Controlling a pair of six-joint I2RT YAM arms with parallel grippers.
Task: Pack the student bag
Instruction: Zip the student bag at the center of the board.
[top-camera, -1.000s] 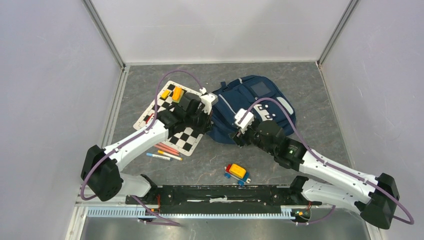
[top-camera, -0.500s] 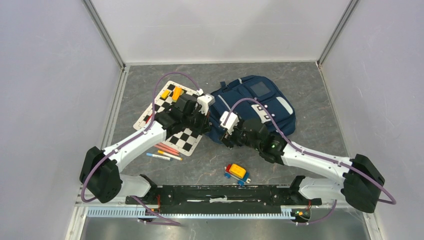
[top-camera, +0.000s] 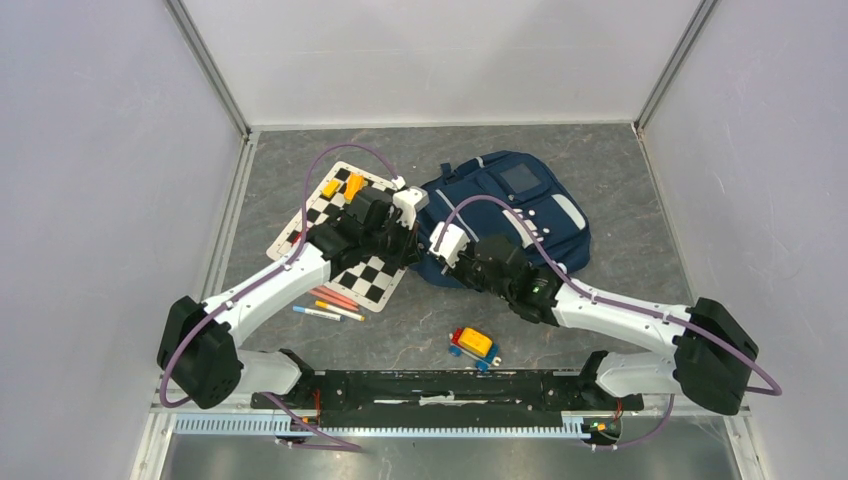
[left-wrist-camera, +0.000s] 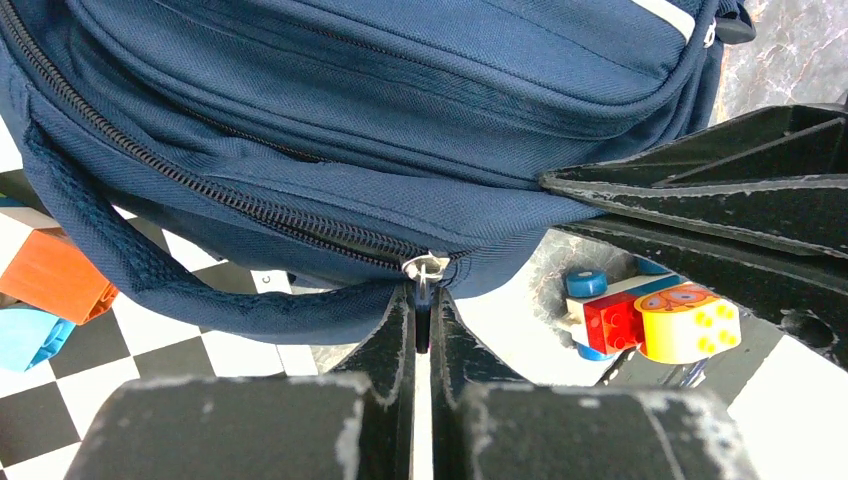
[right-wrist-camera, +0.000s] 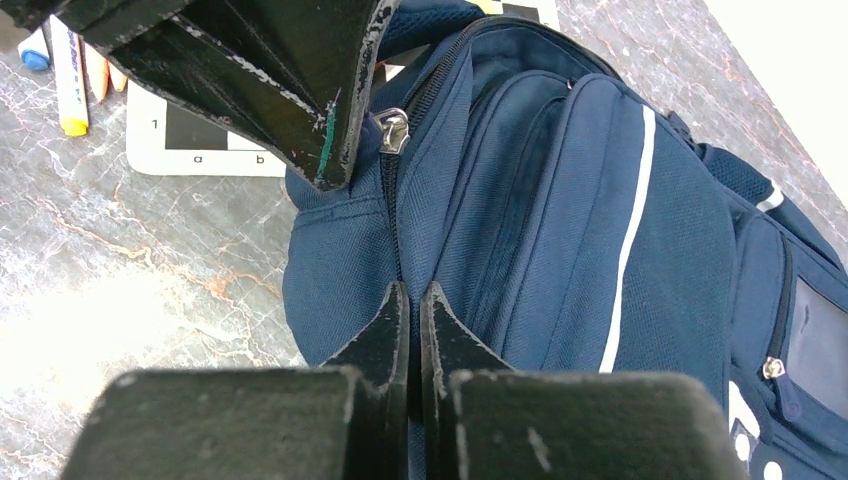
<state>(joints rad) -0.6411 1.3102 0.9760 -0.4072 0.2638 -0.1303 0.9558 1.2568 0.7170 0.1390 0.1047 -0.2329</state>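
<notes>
The student bag (top-camera: 515, 200) lies flat directly ahead of both pincers. The left pincer (left-wrist-camera: 422, 300) is clamped tight on the zip pull (left-wrist-camera: 425, 266) right at its tips, and the closed zip (left-wrist-camera: 200, 190) runs from there away and to that pincer's left along the bag's edge, so opening it likely means dragging that way. The right pincer (right-wrist-camera: 414, 295), fingers all but together, appears to pinch fabric on the same seam, with the pull just beyond its tips.

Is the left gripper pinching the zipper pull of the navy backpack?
Yes, in the left wrist view the left gripper has its fingers shut on the metal zipper pull of the navy backpack.
</notes>
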